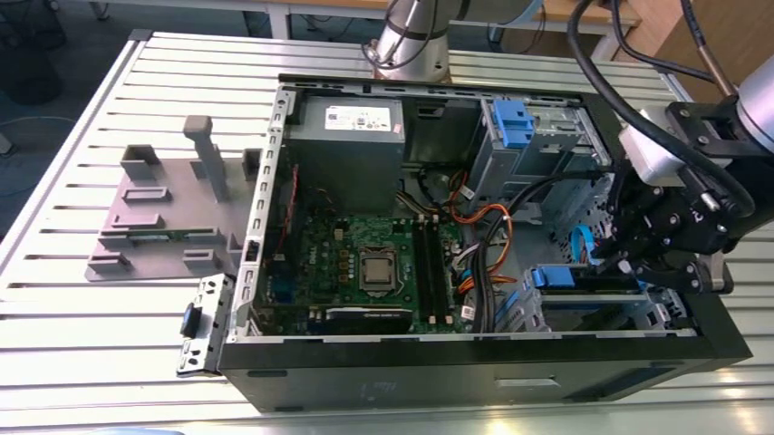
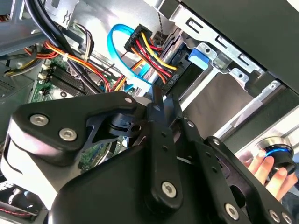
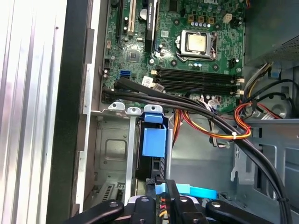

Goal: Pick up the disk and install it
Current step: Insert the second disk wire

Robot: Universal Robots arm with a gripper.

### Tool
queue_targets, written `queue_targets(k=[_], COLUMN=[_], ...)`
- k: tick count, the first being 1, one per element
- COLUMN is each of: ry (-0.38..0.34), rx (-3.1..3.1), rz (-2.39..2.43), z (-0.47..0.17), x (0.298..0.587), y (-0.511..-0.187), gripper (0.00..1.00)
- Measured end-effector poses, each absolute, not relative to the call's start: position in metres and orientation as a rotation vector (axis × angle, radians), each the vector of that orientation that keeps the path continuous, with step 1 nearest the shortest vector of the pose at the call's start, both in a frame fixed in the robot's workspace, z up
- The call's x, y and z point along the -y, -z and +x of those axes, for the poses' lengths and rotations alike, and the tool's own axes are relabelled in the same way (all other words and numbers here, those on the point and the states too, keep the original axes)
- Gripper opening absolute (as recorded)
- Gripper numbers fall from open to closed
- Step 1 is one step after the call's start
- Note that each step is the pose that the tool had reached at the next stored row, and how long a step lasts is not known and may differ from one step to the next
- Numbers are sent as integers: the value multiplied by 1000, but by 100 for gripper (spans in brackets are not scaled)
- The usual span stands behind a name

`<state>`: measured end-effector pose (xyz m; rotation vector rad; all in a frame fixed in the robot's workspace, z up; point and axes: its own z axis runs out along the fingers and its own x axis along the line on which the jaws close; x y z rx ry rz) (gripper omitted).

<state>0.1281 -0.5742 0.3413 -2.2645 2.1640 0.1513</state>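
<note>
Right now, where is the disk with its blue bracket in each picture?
Exterior view: the disk stands in the drive bay, toward the exterior view's right.
Second wrist view: its blue bracket beside the wired connector.
First wrist view: its blue bracket in the bay.
Shared landmark: the green motherboard.

Open black computer case [image 1: 484, 381] lay on a slatted metal table [image 1: 97, 308], holding a green motherboard [image 1: 362, 263], a grey power supply [image 1: 344, 136] beyond the board, and orange-and-yellow cables [image 1: 484, 227] beside it; a grey fixture [image 1: 169, 213] stood outside the case.
</note>
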Motion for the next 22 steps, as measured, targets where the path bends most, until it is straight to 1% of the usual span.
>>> queue_targets(k=[2,3,4,5,6,22], ry=[-152,-152,-151,-152,-152,-161], rx=[-2164,-2164,-2164,-2164,-2164,-2165], rz=[-2264,-2264,-2264,-2264,-2264,-2265], z=[128,128,128,128,128,129], x=[574,574,574,574,574,575], y=[-341,-342,-342,-342,-342,-332], gripper=[24,22,15,15,11,11])
